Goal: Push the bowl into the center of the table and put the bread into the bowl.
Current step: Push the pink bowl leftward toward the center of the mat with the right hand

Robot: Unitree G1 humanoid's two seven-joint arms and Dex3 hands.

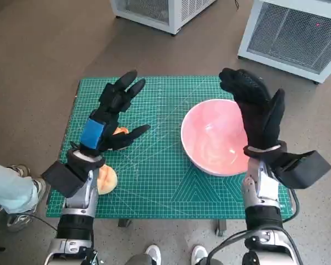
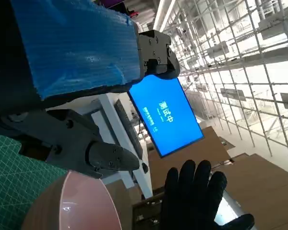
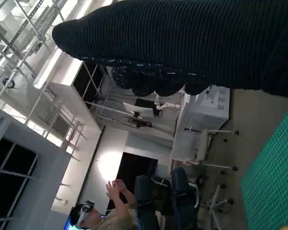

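A pink bowl [image 1: 212, 138] stands right of the middle of the green cutting mat [image 1: 154, 182]; its rim [image 2: 81, 201] also shows in the left wrist view. The bread [image 1: 106, 178] lies near the mat's left front, partly hidden under my left forearm, with a bit of orange crust [image 1: 120, 131] showing beside the hand. My left hand [image 1: 113, 113] hovers above it with fingers spread and nothing in it. My gloved right hand [image 1: 256, 113] is raised, open, over the bowl's right rim. The glove [image 2: 197, 199] also shows in the left wrist view.
White cabinets with grilles [image 1: 289, 33] stand on the floor behind the table. A person's leg and shoe [image 1: 14, 190] are at the left, more shoes [image 1: 176, 254] in front. In the right wrist view a person [image 3: 110, 211] sits far off among chairs.
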